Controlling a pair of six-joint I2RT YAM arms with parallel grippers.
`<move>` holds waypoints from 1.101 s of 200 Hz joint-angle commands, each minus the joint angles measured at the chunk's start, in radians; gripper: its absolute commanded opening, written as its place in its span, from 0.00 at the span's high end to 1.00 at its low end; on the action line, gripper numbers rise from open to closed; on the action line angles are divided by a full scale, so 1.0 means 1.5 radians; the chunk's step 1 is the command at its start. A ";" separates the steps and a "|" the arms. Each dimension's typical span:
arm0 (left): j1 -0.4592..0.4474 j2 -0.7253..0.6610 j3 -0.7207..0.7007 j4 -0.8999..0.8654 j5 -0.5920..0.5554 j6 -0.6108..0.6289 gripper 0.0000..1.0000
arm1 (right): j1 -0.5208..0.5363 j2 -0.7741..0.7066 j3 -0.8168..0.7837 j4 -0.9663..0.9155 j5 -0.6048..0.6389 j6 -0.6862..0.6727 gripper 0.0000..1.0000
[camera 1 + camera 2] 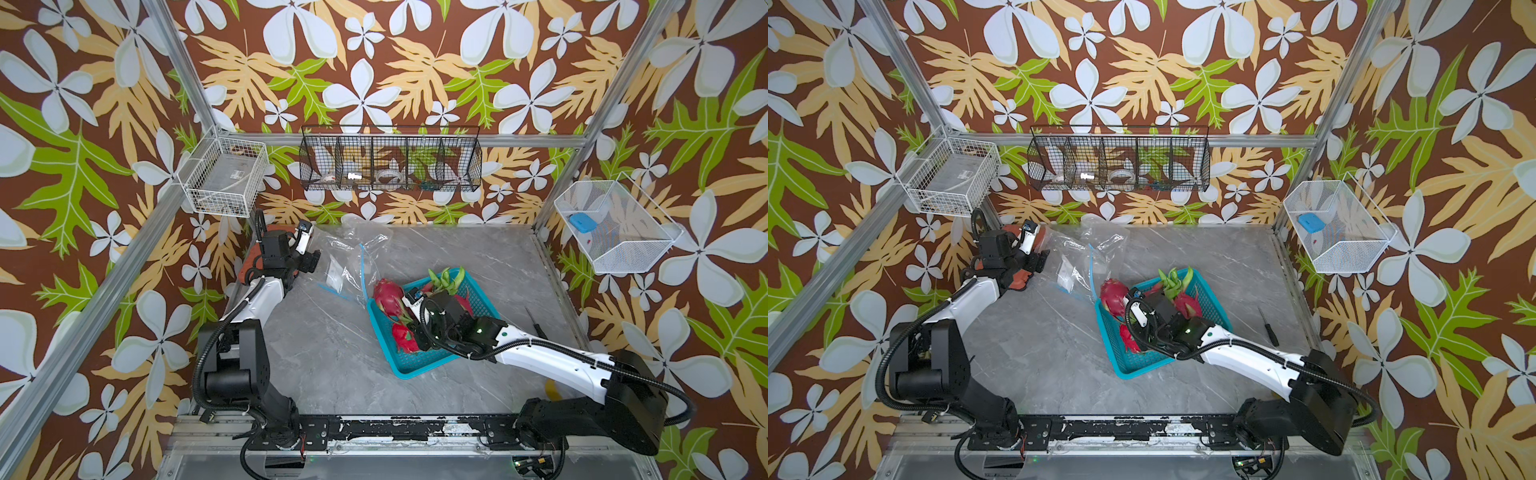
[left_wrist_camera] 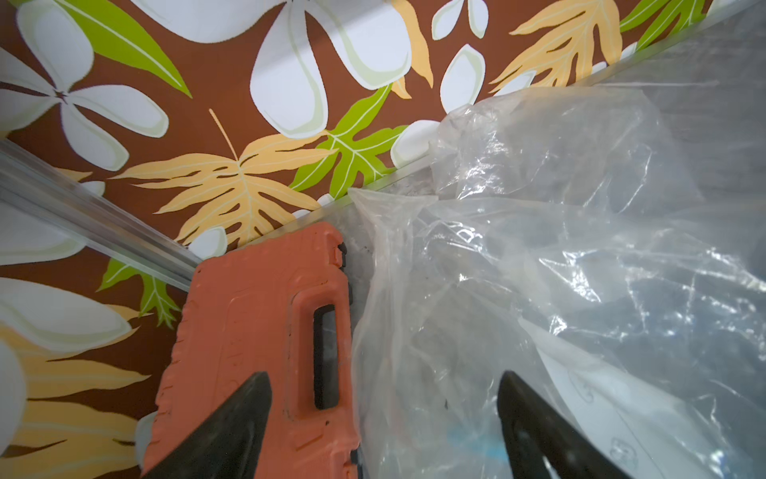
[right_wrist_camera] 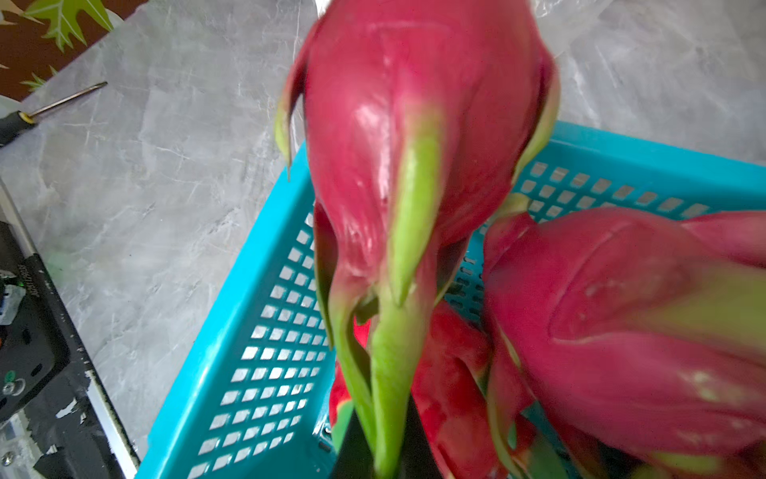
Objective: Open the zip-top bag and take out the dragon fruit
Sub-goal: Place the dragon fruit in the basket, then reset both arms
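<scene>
The left gripper (image 2: 381,375) stands wide apart, holding nothing, facing an orange case (image 2: 248,311) and the crumpled zip-top bag (image 2: 539,269). The right gripper (image 3: 385,450) is clamped on the green frond of a dragon fruit (image 3: 414,124) over the teal basket (image 3: 257,331), where other fruits (image 3: 621,323) lie. The table (image 1: 332,365) is grey marble and the walls (image 1: 374,62) are floral-papered.

Left arm (image 1: 259,297): shoulder at front-left, elbow raised, forearm reaching to the far-left corner of the desk (image 1: 332,353). Left pincer (image 2: 381,377) spread wide, fingertips well apart. Right arm (image 1: 540,353): stretched low from front-right toward desk centre. Right pincer (image 3: 383,450) clamped tight on the green frond of a dragon fruit (image 3: 414,124).
</scene>
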 commanded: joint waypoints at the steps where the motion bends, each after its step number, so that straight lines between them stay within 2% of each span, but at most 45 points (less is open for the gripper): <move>1: 0.015 -0.029 -0.026 0.025 -0.015 0.030 0.12 | 0.000 -0.031 -0.015 -0.010 0.015 0.011 0.90; 7: 0.017 -0.037 -0.033 0.025 -0.017 0.033 0.10 | 0.000 -0.035 -0.016 -0.013 0.019 0.013 0.85; 14: 0.018 -0.046 -0.042 0.022 -0.019 0.038 0.01 | 0.001 -0.034 -0.014 -0.018 0.029 0.016 0.73; 39: 0.018 -0.074 -0.062 -0.024 0.003 0.057 0.00 | 0.000 -0.027 0.005 -0.035 0.063 0.022 0.37; 70: 0.030 -0.119 -0.090 -0.068 0.029 0.044 0.00 | 0.000 -0.067 0.026 -0.039 0.092 0.021 0.14; 104: 0.048 -0.182 -0.168 -0.027 0.016 -0.020 0.00 | -0.002 -0.126 0.072 -0.044 0.186 0.014 0.04; 121: 0.050 -0.225 -0.236 0.036 0.011 -0.064 0.00 | -0.031 -0.141 0.095 -0.038 0.240 0.012 0.00; 130: 0.051 -0.251 -0.279 0.077 0.006 -0.092 0.00 | -0.071 -0.146 0.101 -0.030 0.240 0.022 0.01; 148: 0.051 -0.301 -0.356 0.168 -0.030 -0.169 0.00 | -0.187 -0.154 0.092 0.016 0.159 0.054 0.00; 173: 0.052 -0.359 -0.435 0.290 -0.157 -0.281 0.00 | -0.318 -0.140 0.070 0.047 0.188 0.079 0.00; 201: 0.053 -0.358 -0.472 0.303 -0.051 -0.258 0.00 | -0.431 -0.141 -0.017 0.136 0.248 0.074 0.00; 220: 0.053 -0.343 -0.461 0.268 0.013 -0.252 0.00 | -0.452 -0.122 -0.081 0.225 0.304 0.012 0.00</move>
